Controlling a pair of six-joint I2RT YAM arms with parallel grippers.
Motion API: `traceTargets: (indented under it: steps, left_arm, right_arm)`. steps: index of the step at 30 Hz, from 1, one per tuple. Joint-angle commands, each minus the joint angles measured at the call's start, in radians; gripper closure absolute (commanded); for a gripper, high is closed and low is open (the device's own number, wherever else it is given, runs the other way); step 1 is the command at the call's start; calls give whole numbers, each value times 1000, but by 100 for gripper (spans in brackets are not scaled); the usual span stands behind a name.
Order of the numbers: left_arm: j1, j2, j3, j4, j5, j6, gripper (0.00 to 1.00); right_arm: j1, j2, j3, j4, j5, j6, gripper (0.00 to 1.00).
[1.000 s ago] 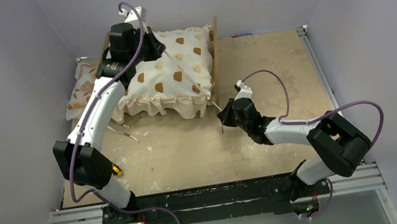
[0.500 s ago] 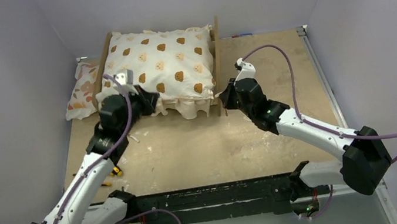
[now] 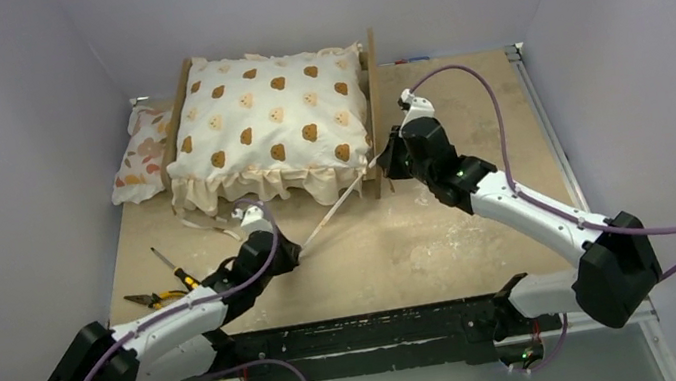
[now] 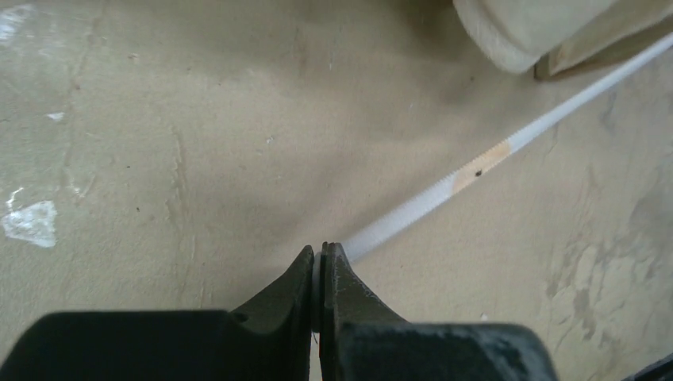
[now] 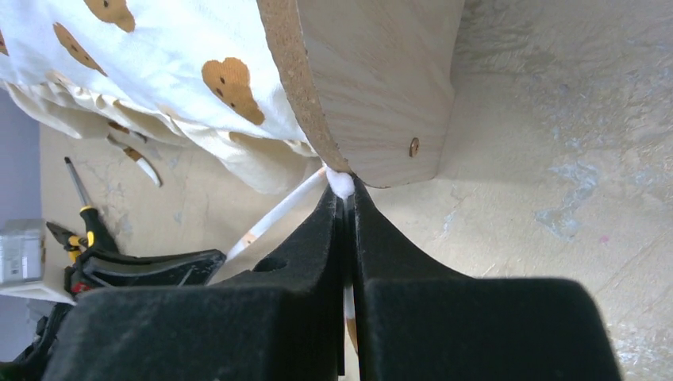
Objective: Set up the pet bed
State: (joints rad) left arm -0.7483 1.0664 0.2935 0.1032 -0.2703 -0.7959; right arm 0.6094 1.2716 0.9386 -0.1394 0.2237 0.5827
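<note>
Beige, scuffed surface within pale walls. The pet bed stands at the far edge, left of centre, with a bear-print cushion lying on it. The right hand is clamped on one end of a white toothed strip at the bed's near right corner. The left hand is clamped on the other end, out in front of the bed. The strip runs straight between them.

readable text: none in any of the three views.
pet bed: bare light wood, with no lettering or mark that can be read.
cushion: printed brown and cream shapes only, no words.
white strip: one tan band with a dark dot, no characters.
</note>
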Motion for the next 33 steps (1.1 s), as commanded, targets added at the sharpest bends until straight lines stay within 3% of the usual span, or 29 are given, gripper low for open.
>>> traceTargets:
  steps: [1, 7, 13, 17, 21, 24, 26, 27, 33]
  left_arm:
    - [20, -107, -100, -84, -230, -207, 100]
    - [228, -63, -147, -2, -67, -240, 100]
    - [233, 196, -149, 252, 10, -235, 100]
    - [176, 307, -122, 393, 67, -180, 100]
    - [8, 352, -35, 343, -32, -135, 100]
    - [-21, 355, -40, 363, -23, -129, 100]
    - [-46, 322, -41, 362, -33, -93, 90]
    - [-100, 246, -4, 338, -56, 31, 72]
    - [-140, 191, 138, 300, 9, 286, 56]
  right_arm:
    - [-112, -35, 83, 128, 63, -21, 100]
    - [-169, -41, 50, 170, -12, -8, 100]
    - [-192, -65, -1, 230, -87, 2, 100]
    - [-194, -65, -41, 245, -140, 0, 100]
    - [-194, -66, -120, 262, -179, 4, 100]
    - [-194, -69, -180, 278, -191, 10, 100]
    - [-194, -66, -204, 291, -213, 11, 100]
    - [-194, -57, -212, 297, -220, 5, 100]
    - [-194, -54, -218, 310, -221, -10, 100]
